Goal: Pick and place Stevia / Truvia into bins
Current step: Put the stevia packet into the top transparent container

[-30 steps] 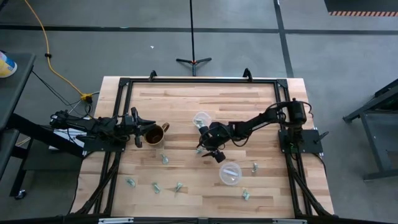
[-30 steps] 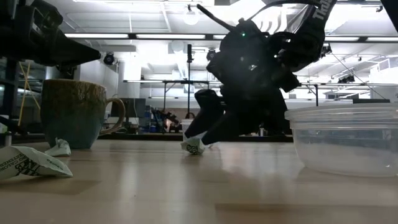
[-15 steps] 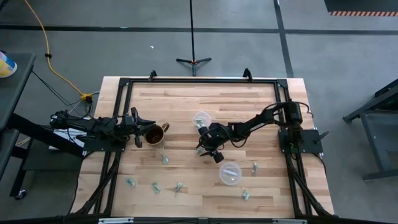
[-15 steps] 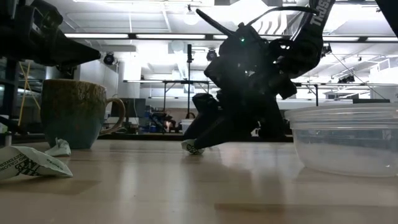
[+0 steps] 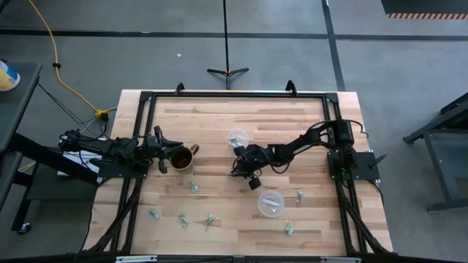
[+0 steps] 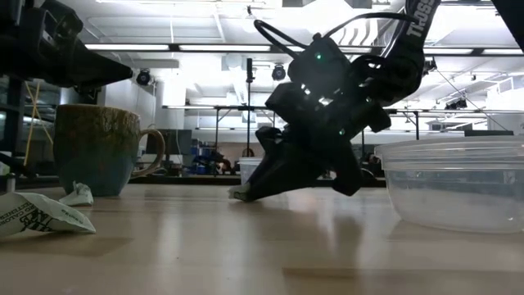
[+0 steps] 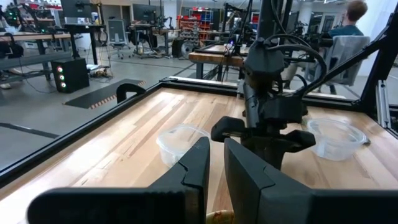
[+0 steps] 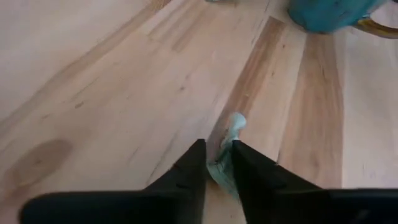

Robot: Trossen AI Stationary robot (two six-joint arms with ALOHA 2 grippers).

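Overhead view straight down, low view table-level, both sharing mug [image 5: 180, 157]

two dark arms with black looping cables; each pincer has two flat black fingers; white letters.

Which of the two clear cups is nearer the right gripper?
The far cup, just beyond the right gripper, which pinches a packet. The other cup sits farther off toward the near edge.
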